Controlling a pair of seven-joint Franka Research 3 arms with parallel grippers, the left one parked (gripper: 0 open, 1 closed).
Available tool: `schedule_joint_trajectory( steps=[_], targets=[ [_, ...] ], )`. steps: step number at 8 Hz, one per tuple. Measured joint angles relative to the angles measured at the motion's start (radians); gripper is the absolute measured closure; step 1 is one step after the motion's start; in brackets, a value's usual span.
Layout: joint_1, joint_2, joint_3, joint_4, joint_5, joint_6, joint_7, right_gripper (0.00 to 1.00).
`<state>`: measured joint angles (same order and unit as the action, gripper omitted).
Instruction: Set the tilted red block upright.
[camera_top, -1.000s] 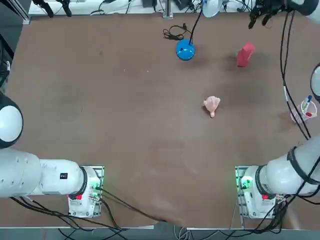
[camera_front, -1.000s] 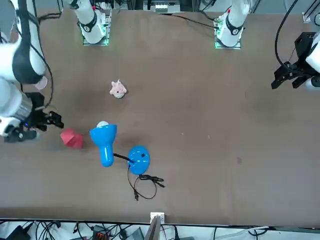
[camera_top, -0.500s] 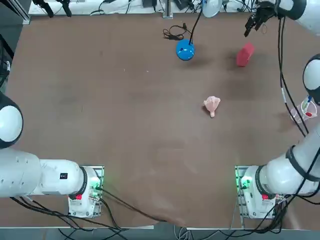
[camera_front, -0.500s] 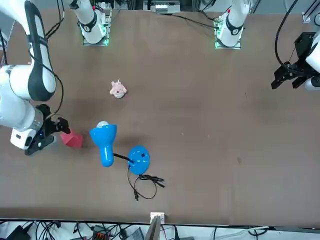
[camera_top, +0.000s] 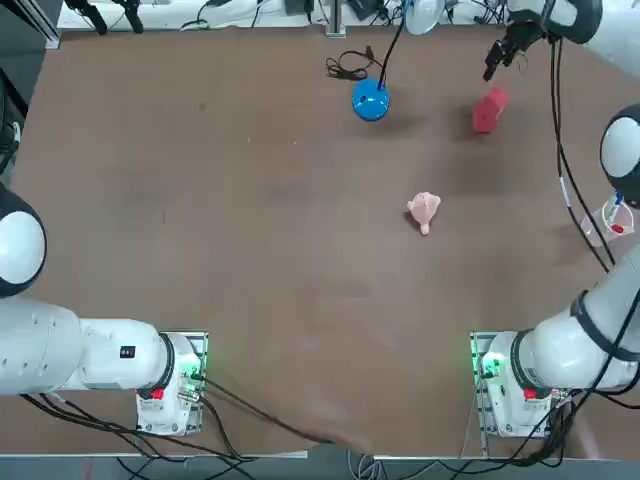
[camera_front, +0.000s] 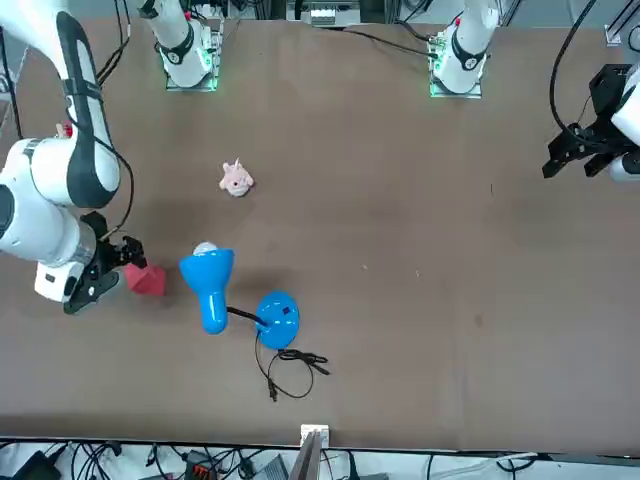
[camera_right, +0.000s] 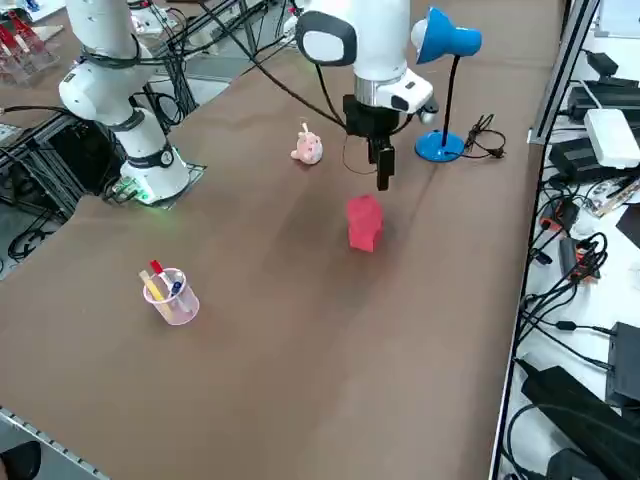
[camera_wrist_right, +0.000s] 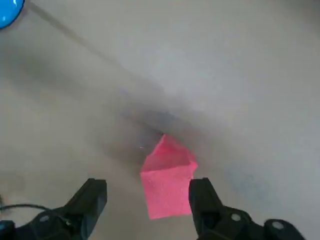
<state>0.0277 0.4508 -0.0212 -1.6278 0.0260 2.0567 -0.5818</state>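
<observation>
The red block (camera_top: 489, 109) stands tilted on the brown table, at the far right as seen from above, and touches nothing else. It also shows as the red block (camera_front: 145, 280) from the front and the red block (camera_right: 364, 222) from the side. My right gripper (camera_top: 496, 61) hangs open well above and beyond it, fingers pointing down and off the table. From the side, the right gripper (camera_right: 382, 178) has its tips much higher than the block's top. In the wrist view the red block (camera_wrist_right: 167, 175) lies between the spread fingers of the right gripper (camera_wrist_right: 148, 186), untouched.
A blue desk lamp (camera_top: 370, 100) with its cable stands left of the block, its head (camera_front: 208, 276) close to the block. A pale pink lumpy toy (camera_top: 424, 211) lies nearer the robot. A clear cup of pens (camera_right: 170, 293) sits at the table's right edge.
My right gripper has come down a little, still well above the red block. The block has not moved, and the fingers have stayed open.
</observation>
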Motion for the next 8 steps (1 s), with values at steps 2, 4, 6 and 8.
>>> schedule_joint_trajectory(
  steps=[2,4,6,8],
  targets=[
    [-0.001,0.02,0.0,-0.001,-0.007,0.011,-0.064,0.0],
    [-0.001,0.027,0.0,-0.01,-0.055,0.038,-0.081,0.0],
    [-0.002,0.027,-0.001,-0.02,-0.064,0.046,-0.085,0.0],
    [-0.004,0.033,-0.001,-0.025,-0.064,0.048,-0.087,0.0]
  ],
)
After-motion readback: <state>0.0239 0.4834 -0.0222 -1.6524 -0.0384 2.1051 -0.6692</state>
